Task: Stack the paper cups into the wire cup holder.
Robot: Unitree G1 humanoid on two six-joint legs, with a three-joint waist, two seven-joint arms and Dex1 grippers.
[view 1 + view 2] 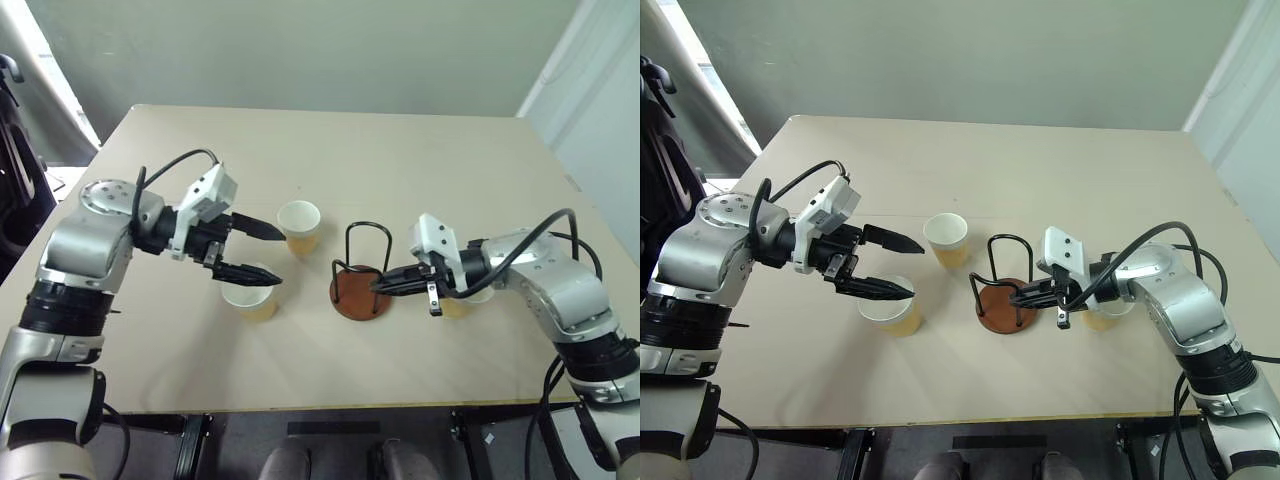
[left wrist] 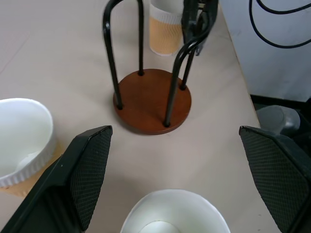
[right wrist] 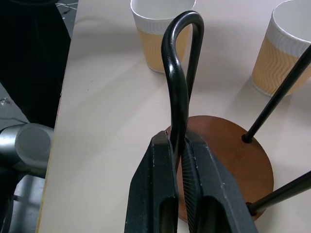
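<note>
The wire cup holder (image 1: 362, 296), a brown disc with black wire loops, stands near the table's front middle. My right gripper (image 1: 381, 285) is shut on one of its loops, and in the right wrist view the fingers (image 3: 160, 184) pinch the wire (image 3: 179, 82) well above the base. One paper cup (image 1: 299, 227) stands upright left of the holder and farther back. A second paper cup (image 1: 250, 299) sits nearer the front, under my left gripper (image 1: 279, 256), which is open and hovers over its rim, touching nothing. A third paper cup (image 1: 462, 303) is partly hidden behind my right wrist.
The beige table (image 1: 330, 150) stretches back behind the cups. Its front edge (image 1: 300, 408) runs well in front of the holder and the nearest cup. Black cables (image 1: 555, 225) loop off my right arm.
</note>
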